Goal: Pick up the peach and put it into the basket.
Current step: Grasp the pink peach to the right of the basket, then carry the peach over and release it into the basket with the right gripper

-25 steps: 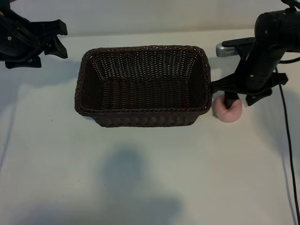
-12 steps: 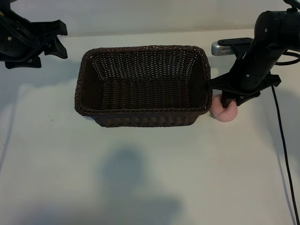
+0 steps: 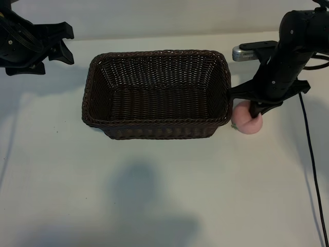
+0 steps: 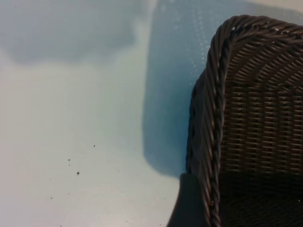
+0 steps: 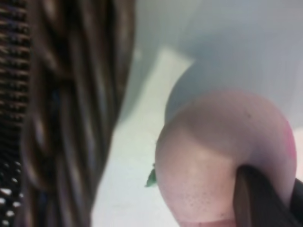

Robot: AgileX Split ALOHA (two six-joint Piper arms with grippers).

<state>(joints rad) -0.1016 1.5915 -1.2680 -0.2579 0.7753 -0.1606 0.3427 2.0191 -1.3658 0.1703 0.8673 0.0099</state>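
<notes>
Grippers sit at opposite ends of the white table (image 3: 169, 185), one at rest and one at work. At the far left, the left gripper (image 3: 60, 43) hangs raised above the tabletop beside the upper left corner of the basket (image 3: 157, 123), its fingers spread apart and nothing between them. Its wrist view looks down on one rounded corner of the basket's braided rim (image 4: 215, 118) and bare table surface beside it. The dark-brown woven wicker basket stands in the middle of the table, upright, its inside showing only weave. Just beyond the basket's right end wall lies the peach (image 3: 245, 122), a small pale-pink fruit resting on the table outside the basket, close against the wicker or nearly so; contact cannot be made out. The right gripper (image 3: 253, 110) has its black fingers pressed into the top of the peach, clenched on it. From the right wrist view, the peach (image 5: 213, 156) fills the near field with a dark finger (image 5: 253, 198) sunk against its skin, a tiny green leaf (image 5: 151, 178) at its side, and the basket's wall (image 5: 71, 109) just beside it.
</notes>
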